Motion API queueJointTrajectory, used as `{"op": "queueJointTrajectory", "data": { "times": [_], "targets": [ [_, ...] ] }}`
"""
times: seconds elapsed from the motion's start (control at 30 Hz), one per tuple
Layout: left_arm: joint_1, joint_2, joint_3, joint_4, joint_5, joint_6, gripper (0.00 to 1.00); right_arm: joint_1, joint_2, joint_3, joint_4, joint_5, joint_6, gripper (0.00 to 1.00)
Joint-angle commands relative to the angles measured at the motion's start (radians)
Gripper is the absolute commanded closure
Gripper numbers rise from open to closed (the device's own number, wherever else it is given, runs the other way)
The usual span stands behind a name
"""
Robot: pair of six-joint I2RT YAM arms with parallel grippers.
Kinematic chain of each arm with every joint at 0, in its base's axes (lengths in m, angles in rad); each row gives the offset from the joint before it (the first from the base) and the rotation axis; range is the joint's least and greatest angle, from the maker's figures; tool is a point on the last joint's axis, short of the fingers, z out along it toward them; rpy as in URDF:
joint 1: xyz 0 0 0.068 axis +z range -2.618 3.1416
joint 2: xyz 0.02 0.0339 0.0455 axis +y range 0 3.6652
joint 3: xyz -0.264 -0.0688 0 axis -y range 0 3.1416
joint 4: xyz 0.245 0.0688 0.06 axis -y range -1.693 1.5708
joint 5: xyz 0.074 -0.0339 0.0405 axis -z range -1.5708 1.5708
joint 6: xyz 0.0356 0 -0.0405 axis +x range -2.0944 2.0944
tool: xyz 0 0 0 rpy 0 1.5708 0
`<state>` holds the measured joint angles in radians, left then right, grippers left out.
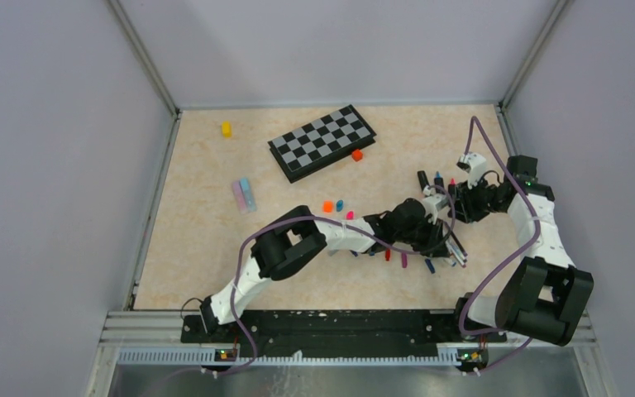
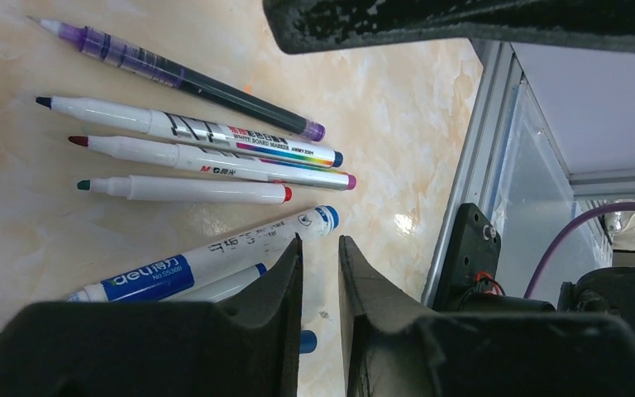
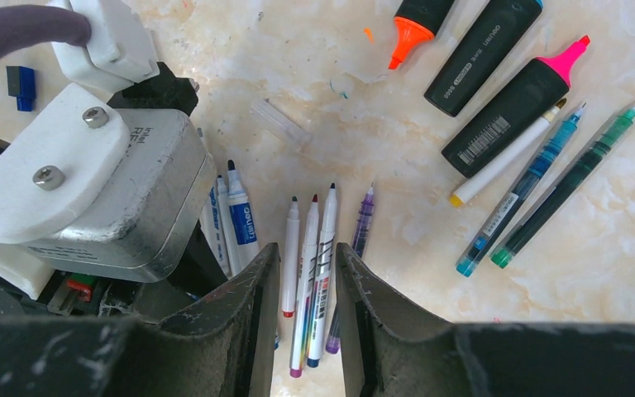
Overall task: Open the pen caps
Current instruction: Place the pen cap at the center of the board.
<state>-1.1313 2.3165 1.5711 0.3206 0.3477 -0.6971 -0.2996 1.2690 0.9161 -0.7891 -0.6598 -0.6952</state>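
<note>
caps: at least eight small loose ones (image 1: 327, 206) counted on the table (image 1: 215, 248) in the top view. Orange, blue and pink sit mid-table; red, purple and a few blue ones lie by the left arm. A lilac and light-blue pair lies further left, probably caps too.
pens: right-centre of the table, between the two wrists, well clear of the chessboard (image 1: 321, 141).
pen count: four slim pens (image 2: 207, 163) in a row, all tips bare. Two blue-label markers (image 2: 153, 277) beside them. Three more slim ones and three highlighters (image 3: 508, 116) lie further out.
highlighters: two show bare tips, orange and pink. The third's end runs out of frame, can't tell.
left gripper (image 2: 320, 248): jaws a narrow gap apart, nothing between them, low by the blue-label markers.
right gripper (image 3: 306, 252): narrow gap too, empty as far as I can see, above the row of four.
step: looks like hunting for a capped pen.
how: confirm a cap before grabbing. One gripper clamps the barrel, the other pulls the cap straight along the axis. Don't sweep the finished pens.
</note>
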Motion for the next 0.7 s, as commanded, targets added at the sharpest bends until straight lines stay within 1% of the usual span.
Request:
{"op": "queueJointTrajectory", "data": {
  "times": [0.0, 0.2, 0.33, 0.47, 0.67],
  "targets": [
    [-0.008, 0.003, 0.037, 0.014, -0.016, 0.031, 0.75, -0.015, -0.020, -0.003, 0.019, -0.023, 0.000, 0.70],
    [-0.012, -0.029, 0.020, 0.013, -0.041, 0.055, 0.74, -0.015, -0.019, -0.003, 0.018, -0.026, -0.001, 0.70],
    [-0.012, -0.077, -0.013, 0.027, -0.080, 0.081, 0.74, -0.014, -0.019, -0.003, 0.015, -0.030, -0.005, 0.70],
    [-0.012, -0.152, -0.077, 0.057, -0.153, 0.127, 0.73, -0.015, -0.032, 0.000, 0.006, -0.050, -0.015, 0.70],
    [-0.010, -0.291, -0.208, 0.112, -0.263, 0.224, 0.67, -0.015, -0.062, -0.005, 0.004, -0.081, -0.023, 0.70]
  ]
}}
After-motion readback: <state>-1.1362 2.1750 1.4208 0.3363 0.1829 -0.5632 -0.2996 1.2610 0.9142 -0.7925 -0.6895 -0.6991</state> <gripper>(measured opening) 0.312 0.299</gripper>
